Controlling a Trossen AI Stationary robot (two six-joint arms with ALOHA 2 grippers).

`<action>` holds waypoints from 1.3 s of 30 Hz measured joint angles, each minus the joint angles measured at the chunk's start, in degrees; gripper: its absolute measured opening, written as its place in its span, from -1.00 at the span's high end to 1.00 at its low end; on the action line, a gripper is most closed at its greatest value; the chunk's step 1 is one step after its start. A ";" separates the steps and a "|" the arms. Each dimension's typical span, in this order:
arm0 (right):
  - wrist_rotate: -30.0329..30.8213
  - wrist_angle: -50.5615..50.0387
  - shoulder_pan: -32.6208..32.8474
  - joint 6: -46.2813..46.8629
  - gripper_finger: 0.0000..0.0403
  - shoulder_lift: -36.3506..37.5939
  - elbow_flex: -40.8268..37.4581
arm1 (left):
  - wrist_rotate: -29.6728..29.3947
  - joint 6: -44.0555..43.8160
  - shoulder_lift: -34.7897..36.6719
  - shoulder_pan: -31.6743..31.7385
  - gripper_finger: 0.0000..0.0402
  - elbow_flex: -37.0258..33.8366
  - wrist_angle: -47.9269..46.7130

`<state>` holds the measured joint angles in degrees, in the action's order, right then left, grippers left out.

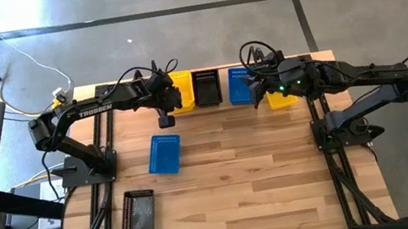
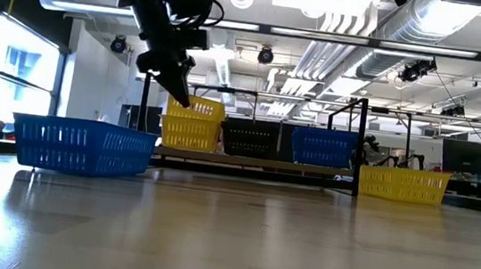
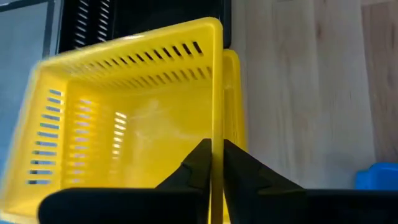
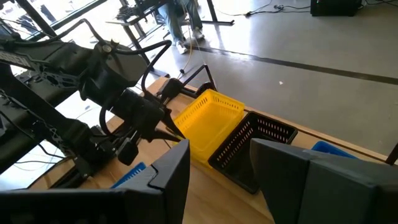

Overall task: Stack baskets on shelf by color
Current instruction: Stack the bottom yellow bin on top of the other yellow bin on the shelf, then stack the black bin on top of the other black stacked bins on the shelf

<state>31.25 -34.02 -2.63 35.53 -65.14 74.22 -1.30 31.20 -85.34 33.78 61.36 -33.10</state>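
Note:
On the shelf (image 2: pixel 255 162) at the table's far edge stand a yellow basket (image 2: pixel 189 134), a black one (image 2: pixel 249 138) and a blue one (image 2: pixel 323 146). A second yellow basket (image 1: pixel 181 85) (image 2: pixel 197 107) (image 3: pixel 124 118) sits tilted over the first. My left gripper (image 1: pixel 170 95) (image 2: pixel 182 93) (image 3: pixel 216 146) is shut on it. My right gripper (image 1: pixel 256 90) (image 4: pixel 217 168) is open, high over the shelf's right part, between the blue basket (image 1: pixel 240 86) and a yellow basket (image 1: pixel 282 99) resting on the table. My left gripper pinches the upper yellow basket by one side wall at its rim (image 3: pixel 217 118), one finger (image 3: pixel 196 165) inside the basket and one (image 3: pixel 242 168) outside. The fingers slant down from the table's left. The basket is tilted, raised on the held side, over the lower yellow basket (image 3: pixel 232 93).
A blue basket (image 1: pixel 164 154) (image 2: pixel 83 145) and a black one (image 1: pixel 139 212) lie on the table's left half. The third yellow basket (image 2: pixel 403 183) rests right of the shelf's upright loop end (image 2: pixel 360 147). Bare wood fills the table's middle and near right.

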 joint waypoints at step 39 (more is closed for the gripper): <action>-0.06 -1.16 0.00 1.51 0.24 -0.02 0.00 | -2.36 -47.61 22.43 -19.18 0.18 0.02 -20.66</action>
<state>31.19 -35.17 -2.63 37.04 -65.17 74.22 -3.66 -16.41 -62.91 14.60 61.39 -53.76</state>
